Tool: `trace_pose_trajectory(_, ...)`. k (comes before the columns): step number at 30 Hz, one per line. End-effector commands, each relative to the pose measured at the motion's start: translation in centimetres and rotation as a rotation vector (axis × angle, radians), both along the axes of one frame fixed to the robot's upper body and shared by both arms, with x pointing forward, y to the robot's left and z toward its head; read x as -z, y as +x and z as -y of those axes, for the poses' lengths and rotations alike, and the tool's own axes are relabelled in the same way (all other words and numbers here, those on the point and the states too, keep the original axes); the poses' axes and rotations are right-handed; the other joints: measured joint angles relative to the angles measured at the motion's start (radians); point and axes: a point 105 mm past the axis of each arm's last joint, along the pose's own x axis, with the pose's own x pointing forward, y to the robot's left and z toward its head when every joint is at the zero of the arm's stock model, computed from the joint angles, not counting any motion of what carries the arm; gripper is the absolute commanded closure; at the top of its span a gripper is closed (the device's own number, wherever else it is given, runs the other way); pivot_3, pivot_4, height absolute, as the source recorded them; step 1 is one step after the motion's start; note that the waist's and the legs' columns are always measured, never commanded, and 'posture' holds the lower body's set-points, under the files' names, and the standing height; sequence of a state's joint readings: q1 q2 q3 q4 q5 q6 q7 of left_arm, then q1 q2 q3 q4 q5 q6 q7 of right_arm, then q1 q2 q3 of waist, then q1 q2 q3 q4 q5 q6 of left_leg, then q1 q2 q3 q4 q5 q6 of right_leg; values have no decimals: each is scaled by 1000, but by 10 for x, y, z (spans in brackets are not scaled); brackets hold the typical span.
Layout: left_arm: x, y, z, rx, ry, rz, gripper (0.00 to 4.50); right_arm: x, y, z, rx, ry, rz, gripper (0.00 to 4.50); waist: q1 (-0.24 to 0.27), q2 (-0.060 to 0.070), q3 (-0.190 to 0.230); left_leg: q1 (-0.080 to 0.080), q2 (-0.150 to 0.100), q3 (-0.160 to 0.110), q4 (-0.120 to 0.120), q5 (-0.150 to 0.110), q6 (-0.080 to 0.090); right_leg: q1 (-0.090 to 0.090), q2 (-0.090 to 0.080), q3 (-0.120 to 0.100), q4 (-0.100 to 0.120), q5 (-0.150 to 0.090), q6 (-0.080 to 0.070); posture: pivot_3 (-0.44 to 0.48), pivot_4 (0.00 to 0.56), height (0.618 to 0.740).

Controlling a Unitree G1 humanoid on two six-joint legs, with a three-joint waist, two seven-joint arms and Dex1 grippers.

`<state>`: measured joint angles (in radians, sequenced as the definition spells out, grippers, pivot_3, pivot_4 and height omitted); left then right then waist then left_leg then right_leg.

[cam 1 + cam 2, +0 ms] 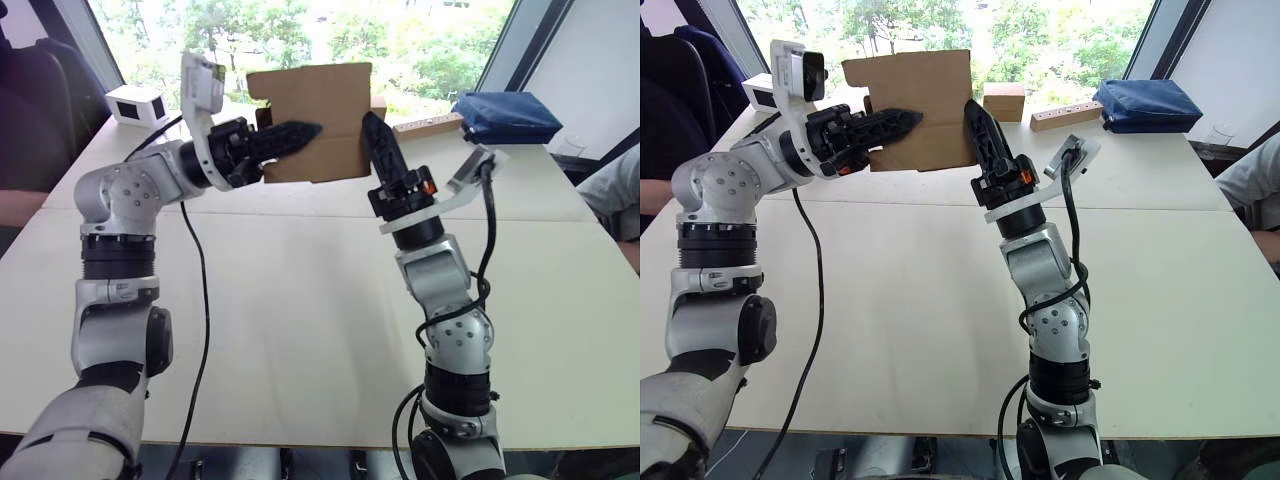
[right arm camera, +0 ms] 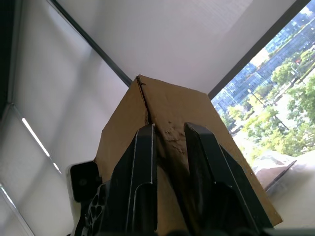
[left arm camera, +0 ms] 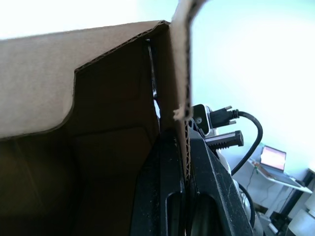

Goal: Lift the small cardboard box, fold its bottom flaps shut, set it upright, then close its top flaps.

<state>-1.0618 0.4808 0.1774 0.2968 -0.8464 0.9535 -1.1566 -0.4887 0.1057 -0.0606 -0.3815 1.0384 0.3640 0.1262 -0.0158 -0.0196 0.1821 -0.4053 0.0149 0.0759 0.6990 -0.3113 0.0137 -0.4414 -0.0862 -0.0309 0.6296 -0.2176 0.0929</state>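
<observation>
Small cardboard box (image 1: 315, 120) is held up in the air above the pale table (image 1: 300, 300), lifted clear of its surface, between the two grippers. At the near right, around five o'clock from the box, the right arm is raised from the table edge, and the right gripper (image 1: 375, 135) is pressed against the box's right edge; in the right wrist view its fingers (image 2: 140, 167) are seen straddling a corner of the carton, one on each side of the cardboard, but it is not yet clamped on the box. At about nine o'clock from the box the left gripper (image 1: 300, 133) is reached across the front face; in the left wrist view a single cardboard wall (image 3: 179, 98) is pinched between its fingers (image 3: 162, 196), so the box is grasped there. The open inside of the carton and one rounded flap (image 3: 39, 88) are shown in the left wrist view; which end's flaps these are cannot be told. Farther back, at roughly ten o'clock, a white box with a dark panel (image 1: 135, 104) is set near the table's far left corner. Just behind the carton a smaller brown cube (image 1: 1003, 101) is seen, with a wooden block (image 1: 1065, 116) beside it at about one o'clock, and a blue bag (image 1: 505, 117) is laid at two o'clock. Trees are seen through the window (image 1: 1040, 40) beyond. A person's sleeve (image 1: 612, 190) is visible at the far right edge.
</observation>
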Motion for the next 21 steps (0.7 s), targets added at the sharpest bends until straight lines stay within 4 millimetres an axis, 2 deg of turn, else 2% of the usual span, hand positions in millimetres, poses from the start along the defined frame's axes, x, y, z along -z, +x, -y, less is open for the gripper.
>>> trace_pose_trajectory(1,-19,-7,1,20,-33,65,4500,-8,-23,-14,-152,40,53,3580,0,0,0,0,0,0,0,0,0,0,0,0,0,0,0,0,150,740)
trace_pose_trajectory(8,-17,-6,1,21,-40,56,4500,-5,-27,-14,-209,48,40,3580,-1,0,0,0,0,0,0,0,0,0,0,0,0,0,0,0,150,740)
trace_pose_trajectory(21,-18,-5,-6,16,-57,38,4500,1,-20,30,-60,0,35,3580,1,0,0,0,0,0,0,-1,2,0,0,0,0,0,0,0,150,740)
